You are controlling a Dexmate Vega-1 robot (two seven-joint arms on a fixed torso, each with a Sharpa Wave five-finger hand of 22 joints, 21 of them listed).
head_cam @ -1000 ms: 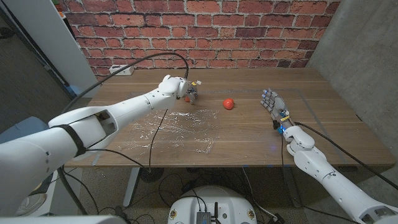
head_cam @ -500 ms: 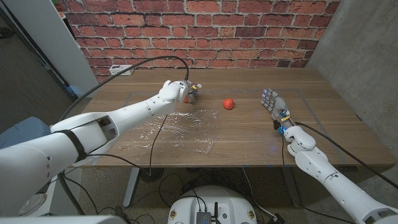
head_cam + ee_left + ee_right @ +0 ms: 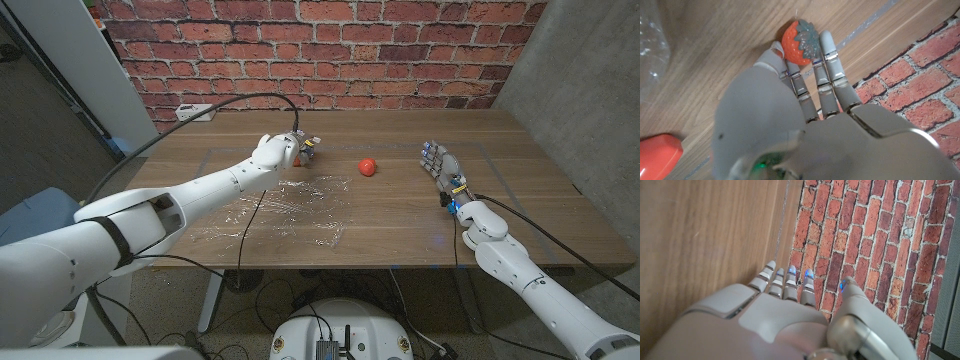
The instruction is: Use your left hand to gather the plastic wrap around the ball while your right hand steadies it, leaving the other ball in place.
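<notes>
My left hand (image 3: 281,150) reaches to the far left-middle of the wooden table (image 3: 400,215). Its thumb and fingers (image 3: 826,47) pinch a small red strawberry-shaped ball with a green leaf cap (image 3: 799,35); that ball touches the wood. A plain red ball (image 3: 368,167) lies alone to the right of that hand. The crinkled clear plastic wrap (image 3: 285,208) is spread on the table nearer to me than the left hand; its edge (image 3: 652,45) shows in the left wrist view. On the right side stands my right hand (image 3: 440,166), open, fingers (image 3: 785,282) straight, holding nothing.
A black cable (image 3: 250,98) arcs over the table's back left to my left wrist. A white power strip (image 3: 191,112) lies at the far left corner. The brick wall (image 3: 330,40) runs behind the table. An orange-red shape (image 3: 655,155) shows blurred beside my left hand.
My left hand has shifted slightly to the left with its forearm swinging that way, still on the strawberry-shaped ball. The right hand, the red ball and the wrap have stayed put.
</notes>
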